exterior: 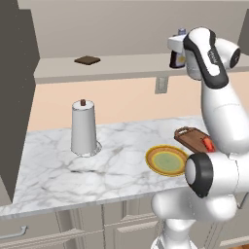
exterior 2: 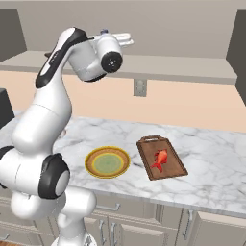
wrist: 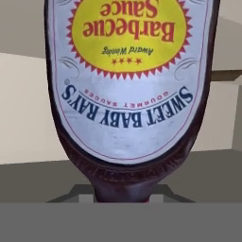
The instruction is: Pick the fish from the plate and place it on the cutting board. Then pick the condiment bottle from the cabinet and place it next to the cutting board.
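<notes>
Gripper (exterior: 176,48) up at cabinet (exterior: 121,65) ledge, jaws clamped narrow on condiment bottle (wrist: 130,94); bottle fills hand view, label inverted, long axis along that view's vertical. Fish (exterior 2: 160,159) already on cutting board (exterior 2: 161,157). Board lies well below, down on counter (exterior 2: 211,158), beside plate (exterior 2: 107,162).

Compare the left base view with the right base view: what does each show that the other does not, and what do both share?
Left base view alone: a white paper-towel roll standing on the counter, a small flat dark slab on the shelf, and the condiment bottle held in the gripper.

Right base view alone: the whole fish lying on the cutting board; in the left view the arm hides part of both.

Both: the plate, the marble counter, the wall outlet.
</notes>
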